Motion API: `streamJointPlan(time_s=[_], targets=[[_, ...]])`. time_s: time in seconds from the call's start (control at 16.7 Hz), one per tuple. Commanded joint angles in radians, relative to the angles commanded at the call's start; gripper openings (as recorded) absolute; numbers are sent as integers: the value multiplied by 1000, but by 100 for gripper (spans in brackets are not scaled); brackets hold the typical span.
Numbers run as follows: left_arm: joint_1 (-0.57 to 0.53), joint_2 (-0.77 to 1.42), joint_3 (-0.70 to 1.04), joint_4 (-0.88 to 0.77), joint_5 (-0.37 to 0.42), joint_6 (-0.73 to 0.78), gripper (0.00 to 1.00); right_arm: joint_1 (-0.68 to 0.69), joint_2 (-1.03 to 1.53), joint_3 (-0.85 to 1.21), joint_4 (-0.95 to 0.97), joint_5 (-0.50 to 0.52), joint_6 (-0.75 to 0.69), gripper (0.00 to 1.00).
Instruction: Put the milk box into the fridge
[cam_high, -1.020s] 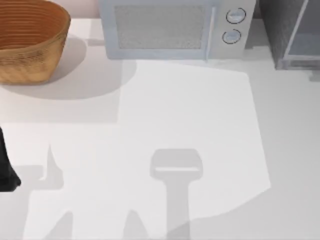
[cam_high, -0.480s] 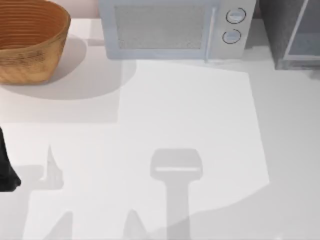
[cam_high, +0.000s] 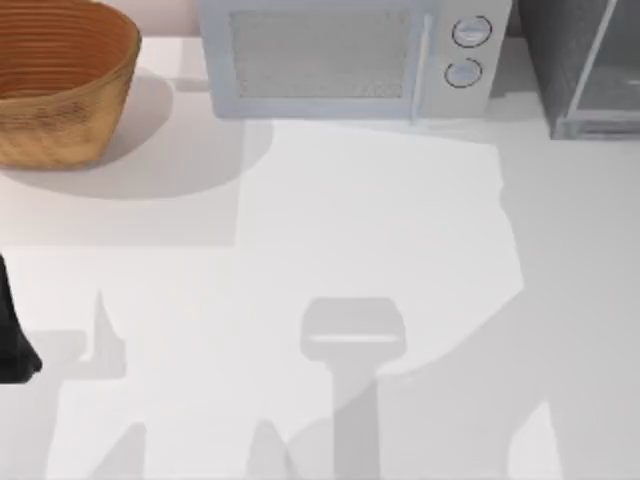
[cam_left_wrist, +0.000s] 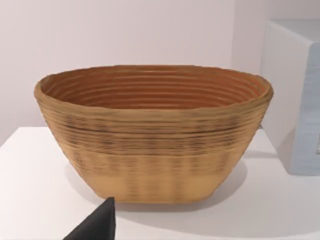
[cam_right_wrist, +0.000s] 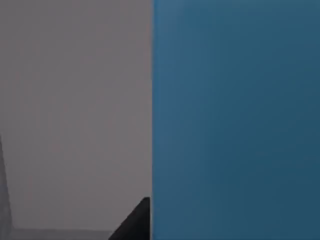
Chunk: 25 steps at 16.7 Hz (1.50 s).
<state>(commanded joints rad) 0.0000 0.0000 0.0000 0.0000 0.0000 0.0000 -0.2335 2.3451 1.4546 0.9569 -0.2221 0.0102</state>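
The shadow at the table's (cam_high: 300, 230) lower right has spread since a second ago. Left to right: parked left arm (cam_high: 15, 345), wicker basket (cam_high: 60, 80), microwave (cam_high: 340, 60), fridge (cam_high: 585, 65). The right wrist view has the milk box (cam_right_wrist: 235, 120) close against a dark fingertip (cam_right_wrist: 137, 222); I cannot tell either gripper's grip.

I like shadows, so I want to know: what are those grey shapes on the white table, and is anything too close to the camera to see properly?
Top view: soft grey shadows lie across the white table, one beside the round woven brown basket. Right wrist view: the light blue milk box sits so close that it is just a flat blue wall.
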Motion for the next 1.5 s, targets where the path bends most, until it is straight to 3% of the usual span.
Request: streamJointPlan(time_s=[0.24,0.54,1.32,1.5], targets=[[0,0,0,0,0,0,100,13,79,141,-117,23,2,0],[0,0,0,0,0,0,100,17,90,154,-132,26,3,0],[0,0,0,0,0,0,100,17,90,154,-132,26,3,98],[0,0,0,0,0,0,100,17,90,154,-132,26,3,100]])
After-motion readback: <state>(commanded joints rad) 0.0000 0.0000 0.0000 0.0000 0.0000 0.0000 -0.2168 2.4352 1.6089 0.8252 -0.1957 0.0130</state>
